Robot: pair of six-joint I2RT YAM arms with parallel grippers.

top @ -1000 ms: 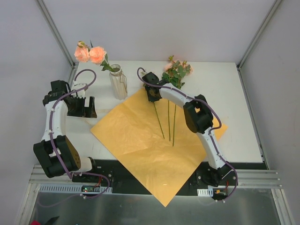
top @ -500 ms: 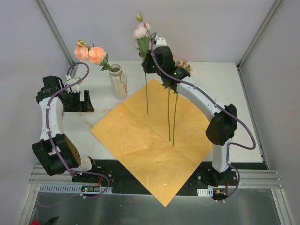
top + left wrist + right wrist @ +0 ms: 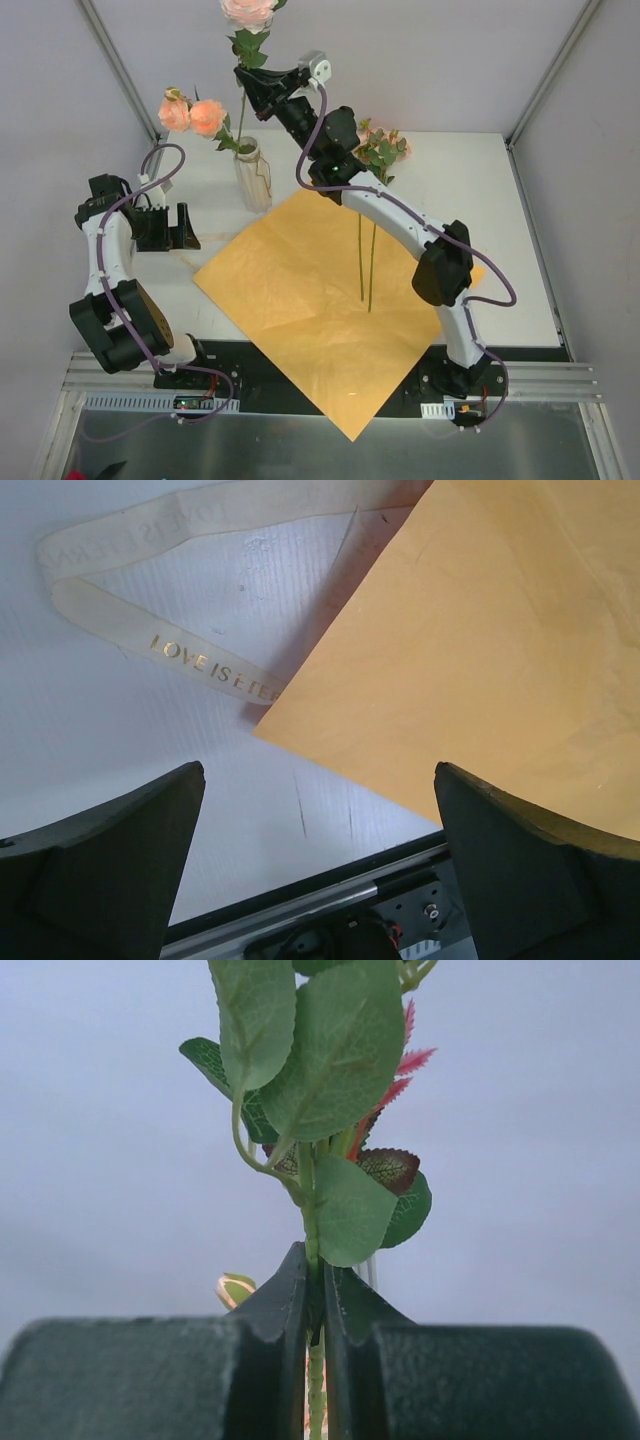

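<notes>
At 11 o'clock | rose [image 3: 248, 47]: pink bloom cut off by frame, stem near vase [image 3: 253, 178], I can't tell if inside | right gripper [image 3: 315, 1305] jaws clenched on stem | left gripper [image 3: 320, 810] jaws released

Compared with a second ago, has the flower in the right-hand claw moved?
Yes. The rose, pinched in the right gripper, has risen off the orange paper and swung left, toward the vase.

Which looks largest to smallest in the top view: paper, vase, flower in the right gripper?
1. paper, by far the largest.
2. flower, longer than the vase but thin. It is held high, nearer the camera, so this rank is unsure.
3. vase.
</notes>
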